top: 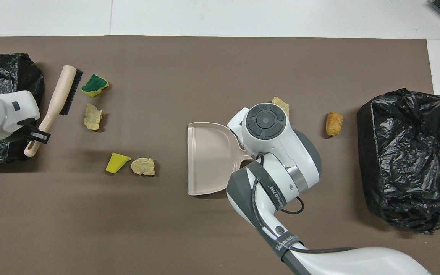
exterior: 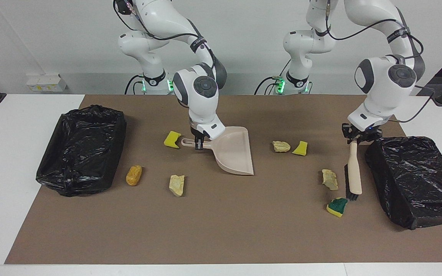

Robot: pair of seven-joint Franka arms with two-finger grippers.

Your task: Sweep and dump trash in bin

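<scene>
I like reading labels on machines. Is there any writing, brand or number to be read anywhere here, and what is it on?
"WANJEED", roughly, in white letters on the black strap around the right arm, overhead view; the spelling is not certain.
More white lettering on a second strap higher up that arm: too blurred to read.
No writing shows on the dustpan, the brush or the two black bin bags.

A grey band on the right arm (top: 281, 240) carries lettering (in the overhead view) that looks like "WANJEED", though not certainly. A second band higher up (top: 277, 187) bears similar print, too slanted to read.
</scene>
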